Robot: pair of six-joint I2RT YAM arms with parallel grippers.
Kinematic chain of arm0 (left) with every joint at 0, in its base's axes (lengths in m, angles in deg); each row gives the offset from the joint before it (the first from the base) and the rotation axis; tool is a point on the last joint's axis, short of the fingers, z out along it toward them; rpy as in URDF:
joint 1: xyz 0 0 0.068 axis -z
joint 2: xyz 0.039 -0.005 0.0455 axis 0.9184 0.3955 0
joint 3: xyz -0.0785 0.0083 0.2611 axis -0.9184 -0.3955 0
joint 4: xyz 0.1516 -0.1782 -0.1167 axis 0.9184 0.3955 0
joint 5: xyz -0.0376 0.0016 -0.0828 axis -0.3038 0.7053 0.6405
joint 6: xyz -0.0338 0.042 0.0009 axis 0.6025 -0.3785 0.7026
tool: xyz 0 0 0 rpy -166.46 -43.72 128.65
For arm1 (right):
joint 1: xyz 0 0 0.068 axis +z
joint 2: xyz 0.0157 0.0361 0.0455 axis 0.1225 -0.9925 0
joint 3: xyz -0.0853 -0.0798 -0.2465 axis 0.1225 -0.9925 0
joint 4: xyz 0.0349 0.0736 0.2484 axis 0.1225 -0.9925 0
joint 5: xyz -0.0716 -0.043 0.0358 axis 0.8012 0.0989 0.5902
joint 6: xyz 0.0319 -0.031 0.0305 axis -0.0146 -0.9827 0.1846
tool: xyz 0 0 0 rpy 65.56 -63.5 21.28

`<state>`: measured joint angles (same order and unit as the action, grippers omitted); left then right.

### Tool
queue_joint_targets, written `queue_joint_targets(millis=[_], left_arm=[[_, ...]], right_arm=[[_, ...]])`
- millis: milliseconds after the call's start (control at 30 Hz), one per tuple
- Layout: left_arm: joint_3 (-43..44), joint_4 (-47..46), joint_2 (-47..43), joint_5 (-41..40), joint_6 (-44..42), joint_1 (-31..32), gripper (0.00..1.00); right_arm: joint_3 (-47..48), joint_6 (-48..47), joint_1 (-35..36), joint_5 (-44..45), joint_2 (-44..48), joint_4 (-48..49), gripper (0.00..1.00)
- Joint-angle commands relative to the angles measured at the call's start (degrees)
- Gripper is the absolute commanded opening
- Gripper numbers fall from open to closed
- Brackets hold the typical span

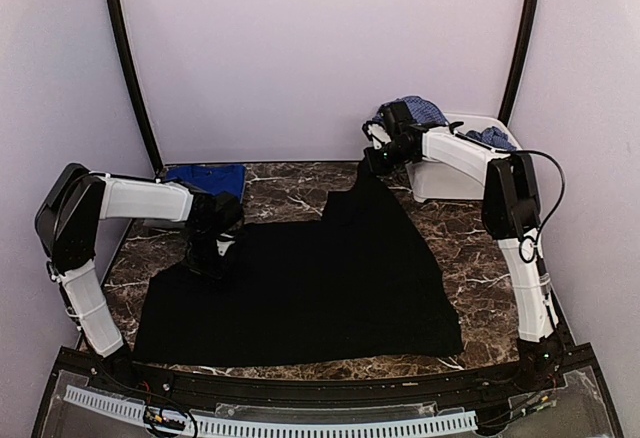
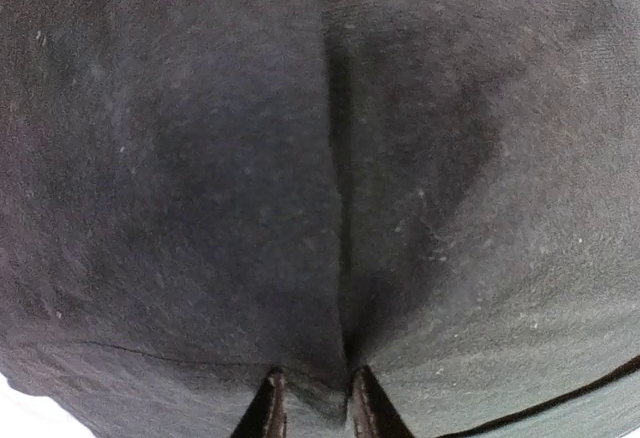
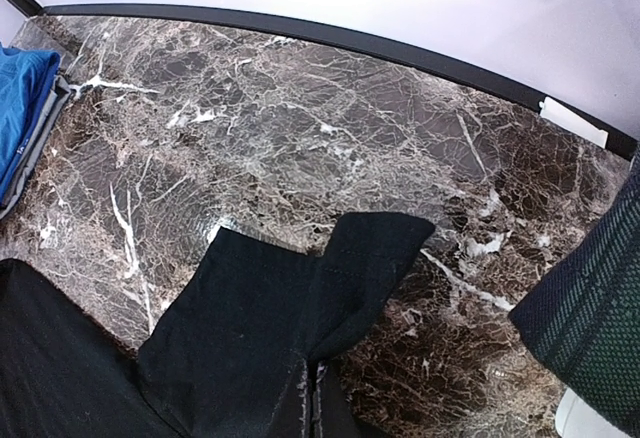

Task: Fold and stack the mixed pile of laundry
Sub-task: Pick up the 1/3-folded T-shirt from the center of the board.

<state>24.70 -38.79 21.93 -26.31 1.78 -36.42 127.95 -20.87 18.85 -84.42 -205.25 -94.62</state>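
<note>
Over on the left, the left gripper (image 1: 212,250) sits low at about nine o'clock on the dark brown veined marble table (image 1: 290,183). Its jaws are narrow, nipping a ridge of the large plain black garment (image 1: 300,293). The left wrist view shows the cloth bunched between the fingertips (image 2: 268,413). That looks like an anchor, pinning the left edge. Just behind, at eleven o'clock, a folded royal-blue tee (image 1: 207,176) lies flat, likely the start of the stack. The black garment spreads across the table's middle, its far corner rising toward one o'clock. There the right gripper (image 1: 378,163) has its jaws pressed tight on that corner, lifted off the marble, I'd say to draw the cloth taut for a fold. At two o'clock the white rectangular plastic bin (image 1: 440,186) holds a blue checked shirt (image 1: 420,110). A dark green-navy plaid piece (image 3: 590,328) shows beside it in the right wrist view, both seemingly waiting their turn.
</note>
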Motion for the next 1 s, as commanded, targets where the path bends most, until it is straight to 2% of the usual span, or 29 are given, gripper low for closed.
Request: queue_joint_targets(millis=[0, 167, 333, 500, 667, 800, 967], left_arm=[[0.90, 2.16, -0.19, -3.50, 0.05, 0.04, 0.15], [1.72, 3.93, -4.06, -6.68, 2.47, 0.04, 0.00], [3.07, 9.40, -7.97, -13.88, 5.67, -1.12, 0.00], [2.14, 7.95, -8.69, -10.42, 3.68, -2.03, 0.00], [2.15, 7.89, -11.85, -16.33, 7.12, -4.93, 0.00], [0.24, 5.99, -15.64, -13.18, 7.83, -8.96, 0.00], [0.01, 5.01, -8.27, -9.84, 8.73, -8.94, 0.00]], right_arm=[[-1.81, 0.34, 0.52, -0.47, 4.82, 1.81, 0.00], [-4.98, 0.43, 1.12, -0.67, 8.11, 2.17, 0.00], [-12.61, 0.75, 2.15, -0.60, 14.06, 3.73, 0.00], [-19.17, 0.91, 2.32, 0.06, 18.29, 5.61, 0.00], [-24.73, 2.96, 2.76, -3.85, 23.52, 4.69, 0.00], [-35.85, 5.94, 5.12, -7.00, 31.11, 6.06, 0.00], [-48.77, 11.12, 10.19, -9.71, 33.14, 8.34, 0.00]])
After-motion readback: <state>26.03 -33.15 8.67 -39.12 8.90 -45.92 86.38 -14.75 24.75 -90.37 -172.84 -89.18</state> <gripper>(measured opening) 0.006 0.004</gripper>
